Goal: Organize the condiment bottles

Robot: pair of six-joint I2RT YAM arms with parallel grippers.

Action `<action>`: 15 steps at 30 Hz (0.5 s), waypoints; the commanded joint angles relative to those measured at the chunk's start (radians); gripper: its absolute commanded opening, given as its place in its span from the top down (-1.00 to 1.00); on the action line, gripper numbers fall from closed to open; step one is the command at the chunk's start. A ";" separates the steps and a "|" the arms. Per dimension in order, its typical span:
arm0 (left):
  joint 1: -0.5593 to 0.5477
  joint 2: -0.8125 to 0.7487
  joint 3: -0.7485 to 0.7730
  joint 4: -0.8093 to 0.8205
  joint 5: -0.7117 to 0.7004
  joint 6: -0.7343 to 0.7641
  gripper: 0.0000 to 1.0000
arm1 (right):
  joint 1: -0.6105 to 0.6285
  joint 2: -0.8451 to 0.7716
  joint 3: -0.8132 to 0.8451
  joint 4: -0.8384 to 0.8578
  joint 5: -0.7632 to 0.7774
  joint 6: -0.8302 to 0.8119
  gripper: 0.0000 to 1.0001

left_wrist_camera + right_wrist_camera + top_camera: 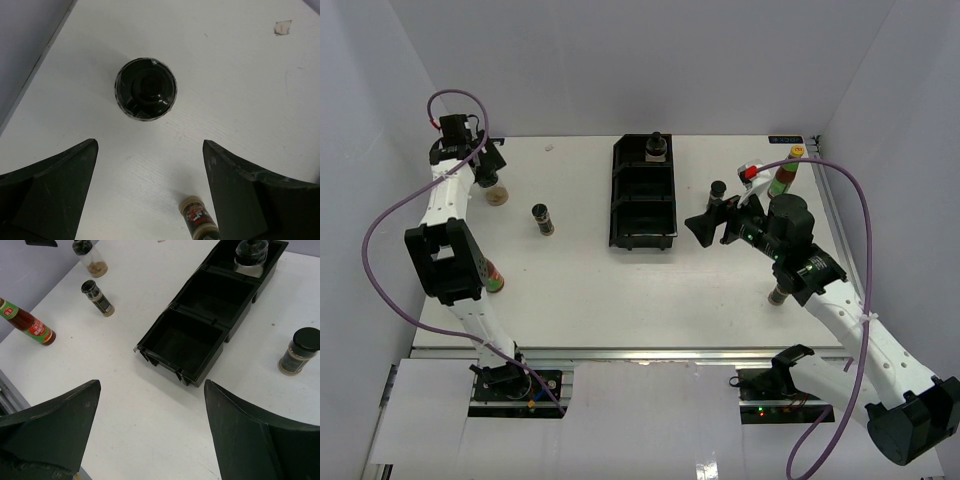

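Jaws of the left gripper (150, 145) are spread wide and nothing is held between them. It is poised over the far left of the white table (580, 290), above a tan-filled jar (146, 89). The jar's black cap is seen from straight overhead, just ahead of the fingertips and apart from both.

A second jar (199, 220) is seen on the table nearby, between the tan-filled jar and the tray.

The right gripper (150, 385) is likewise opened wide and grasps nothing. It is held over the table just right of the near end of a long black tray (200, 335), which is divided into three compartments. A third jar (250, 255) is stood in the far compartment. A dark-filled jar (298, 351) is stood on the table right of the tray, near the right gripper.

The left sauce bottle (27, 325), red-brown with a green label, is found toward the table's left edge, partly hidden by the left arm in the overhead view. The right sauce bottle (785, 178), yellow-capped, is stood upright at the far right. The table is enclosed by pale walls (650, 60) on three sides.
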 commanded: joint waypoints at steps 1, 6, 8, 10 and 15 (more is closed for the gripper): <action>-0.005 0.060 0.037 0.034 0.005 0.044 -0.90 | 0.002 0.000 -0.001 0.061 -0.019 0.008 -0.80; -0.004 0.122 0.051 0.076 0.010 0.057 -0.86 | 0.001 -0.016 0.001 0.065 -0.014 0.005 -0.80; -0.005 0.145 0.067 0.084 -0.001 0.057 -0.84 | 0.001 -0.022 0.001 0.066 -0.009 0.002 -0.80; -0.005 0.155 0.068 0.097 -0.004 0.058 -0.83 | 0.001 -0.029 0.000 0.066 -0.008 0.001 -0.80; -0.005 0.166 0.060 0.126 -0.024 0.067 -0.80 | 0.001 -0.028 -0.002 0.068 -0.008 -0.001 -0.80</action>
